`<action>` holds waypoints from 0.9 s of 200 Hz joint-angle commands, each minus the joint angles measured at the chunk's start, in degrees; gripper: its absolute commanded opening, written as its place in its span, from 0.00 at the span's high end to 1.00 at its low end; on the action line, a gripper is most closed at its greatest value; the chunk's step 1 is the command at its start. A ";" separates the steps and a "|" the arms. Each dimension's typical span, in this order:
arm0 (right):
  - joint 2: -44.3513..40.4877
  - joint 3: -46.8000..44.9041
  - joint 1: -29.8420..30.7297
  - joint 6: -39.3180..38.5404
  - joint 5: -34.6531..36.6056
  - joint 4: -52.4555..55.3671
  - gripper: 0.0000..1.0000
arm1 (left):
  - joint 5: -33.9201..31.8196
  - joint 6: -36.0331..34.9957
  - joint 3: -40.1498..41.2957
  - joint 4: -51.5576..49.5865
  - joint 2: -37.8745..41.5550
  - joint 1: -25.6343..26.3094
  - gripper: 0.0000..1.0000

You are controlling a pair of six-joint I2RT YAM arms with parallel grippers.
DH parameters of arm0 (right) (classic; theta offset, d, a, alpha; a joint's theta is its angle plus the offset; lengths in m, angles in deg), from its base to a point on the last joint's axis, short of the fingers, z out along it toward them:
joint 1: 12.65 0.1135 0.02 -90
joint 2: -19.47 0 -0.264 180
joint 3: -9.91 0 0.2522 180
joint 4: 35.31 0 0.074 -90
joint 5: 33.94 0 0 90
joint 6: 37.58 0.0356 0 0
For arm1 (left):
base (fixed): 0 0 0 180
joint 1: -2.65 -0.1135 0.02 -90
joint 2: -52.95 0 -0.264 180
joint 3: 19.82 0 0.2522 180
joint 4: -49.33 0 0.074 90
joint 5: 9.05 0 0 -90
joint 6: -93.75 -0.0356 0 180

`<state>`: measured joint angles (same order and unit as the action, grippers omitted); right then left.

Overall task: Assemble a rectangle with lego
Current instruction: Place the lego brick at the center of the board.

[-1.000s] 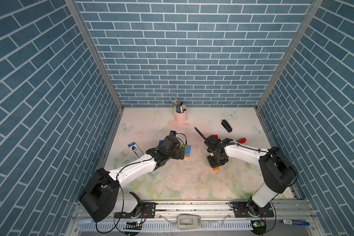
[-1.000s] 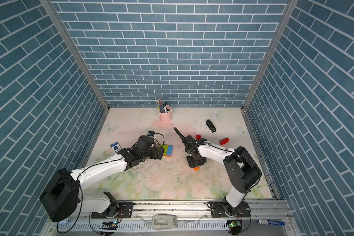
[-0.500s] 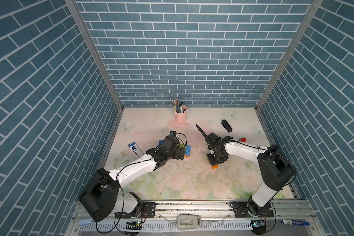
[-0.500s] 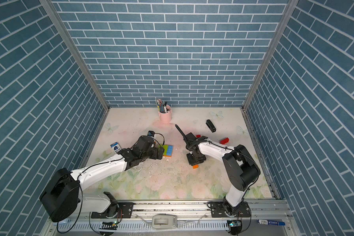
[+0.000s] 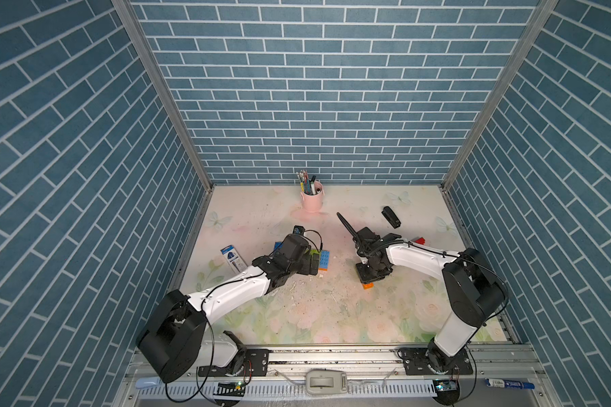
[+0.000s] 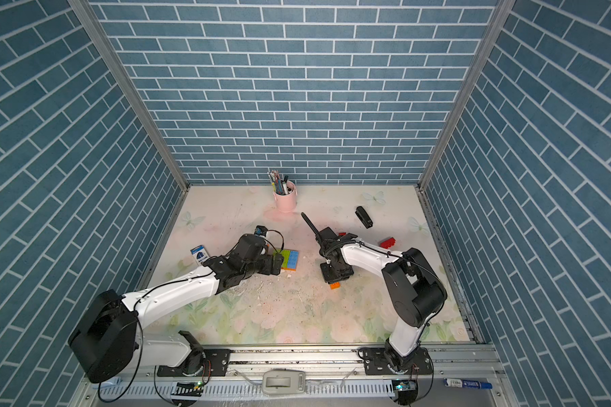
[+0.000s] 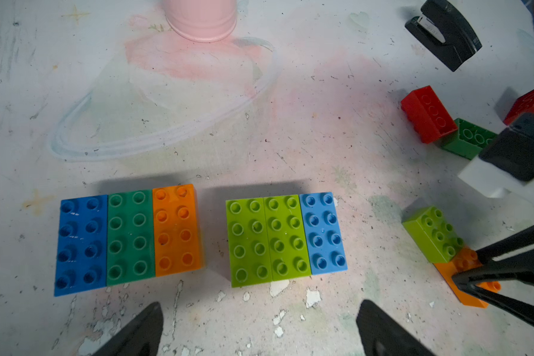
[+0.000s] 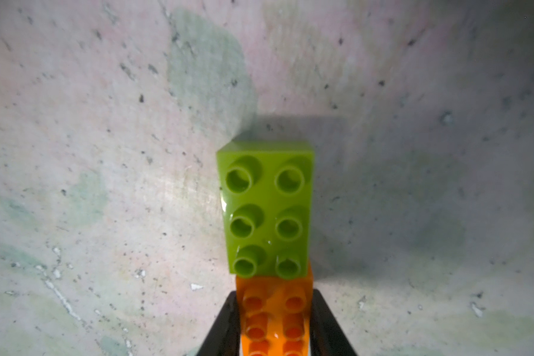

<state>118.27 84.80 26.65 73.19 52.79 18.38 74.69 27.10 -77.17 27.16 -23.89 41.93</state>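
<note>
Item 1, my right gripper [image 8: 274, 296]: jaws pinched on the orange brick [image 8: 275, 320], which carried a lime brick [image 8: 267, 209] seated on its far end. Vs. the frames a sec. earlier, I had crept this pair a little toward the upper left of frame in both top views. Grip unchanged. In a top view the pair sat just right of centre, low at the mat [image 5: 332, 317]. Lifted or resting: cannot tell.

Item 2, my left gripper [image 7: 259, 308]: jaws spread wide, empty, no shift noted. It faced two laid rows, a blue-green-orange row [image 7: 128, 237] and a lime-lime-blue row [image 7: 285, 237], with a gap between them. In a top view the latter lay just left of centre.

Item 3: loose red bricks [image 7: 427, 114] and a green brick [image 7: 469, 138] remained apart, unplaced.

Assessment: delivery of the pair toward the rows was in progress, approx. halfway overall. Rows not yet joined, rectangle incomplete.
</note>
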 commanded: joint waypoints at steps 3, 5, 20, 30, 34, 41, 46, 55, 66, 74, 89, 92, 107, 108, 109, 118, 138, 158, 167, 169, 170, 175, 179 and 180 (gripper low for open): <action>2.30 -0.93 0.02 2.25 -1.39 -1.34 0.68 | -0.15 -0.66 0.58 -0.03 0.34 -0.09 0.01; 2.30 -0.92 0.01 2.32 -1.39 -1.34 0.68 | -0.13 -0.65 0.61 -0.01 0.30 -0.04 0.01; 2.45 -0.92 0.07 2.51 -1.39 -1.37 0.68 | 0.02 -0.57 0.63 0.23 0.23 -0.09 0.01; 2.70 -0.75 0.08 2.59 -1.40 -1.43 0.68 | 0.10 -0.55 0.58 0.30 0.20 -0.09 0.01; 2.79 -0.83 0.07 2.60 -1.39 -1.38 0.68 | 0.13 -0.51 0.61 0.32 0.20 -0.09 0.01; 2.96 -0.60 0.09 2.69 -1.35 -1.26 0.68 | 0.09 -0.50 0.63 0.31 0.20 -0.09 0.01; 3.05 -0.65 0.06 2.69 -1.38 -1.25 0.68 | 0.05 -0.65 0.62 0.31 0.20 -0.09 0.01; 3.16 -0.63 0.07 2.69 -1.38 -1.25 0.68 | -0.03 -0.68 0.62 0.06 0.33 -0.09 0.01; 3.28 -0.53 0.07 2.69 -1.39 -1.25 0.67 | -0.19 -0.77 0.71 0.05 0.50 -0.09 0.01; 3.45 -0.43 0.07 2.69 -1.33 -1.18 0.67 | -0.19 -0.85 0.81 0.06 0.50 -0.09 0.01; 3.66 -0.31 0.07 2.90 -1.37 -1.16 0.64 | -0.21 -0.83 0.86 0.12 0.44 -0.09 0.01; 3.67 -0.26 0.02 2.92 -1.39 -1.12 0.63 | -0.17 -0.85 0.87 0.12 0.46 -0.09 0.01; 3.76 -0.10 0.11 3.04 -1.39 -0.99 0.58 | -0.07 -0.77 0.79 0.23 0.43 -0.04 0.01; 3.72 -0.12 0.13 3.04 -1.39 -0.99 0.58 | -0.07 -0.77 0.79 0.23 0.40 -0.07 0.01; 3.70 -0.12 0.14 3.04 -1.39 -0.99 0.58 | -0.11 -0.72 0.79 0.23 0.43 -0.08 0.01; 3.59 -0.12 0.05 3.04 -1.35 -0.99 0.54 | -0.08 -0.74 0.83 0.32 0.37 -0.09 0.01; 3.41 0.03 0.09 3.13 -1.35 -0.85 0.50 | -0.07 -0.78 0.82 0.32 0.35 -0.09 0.01; 3.41 0.15 0.07 3.13 -1.39 -0.70 0.48 | 0.02 -0.81 0.73 0.32 0.31 -0.09 0.01; 3.42 0.23 0.08 3.14 -1.39 -0.47 0.47 | 0.01 -0.86 0.70 0.39 0.35 -0.09 0.01; 3.42 0.27 0.07 3.18 -1.39 -0.46 0.47 | 0.02 -0.85 0.75 0.36 0.37 -0.09 0.01; 3.41 0.29 0.07 3.20 -1.35 -0.46 0.47 | 0.02 -0.85 0.73 0.29 0.37 -0.09 0.01; 3.32 0.31 0.11 3.22 -1.38 -0.39 0.46 | -0.01 -0.85 0.64 0.26 0.45 -0.09 0.01; 3.12 0.44 0.07 3.29 -1.39 -0.25 0.46 | 0.00 -0.85 0.62 0.28 0.44 -0.09 0.01; 3.09 0.47 0.07 3.34 -1.39 -0.22 0.46 | 0.01 -0.90 0.66 0.25 0.45 -0.09 0.01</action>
<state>120.52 85.26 26.65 75.16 51.54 16.67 74.67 27.06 -77.13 27.34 -23.89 41.93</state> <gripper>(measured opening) 0.536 0.994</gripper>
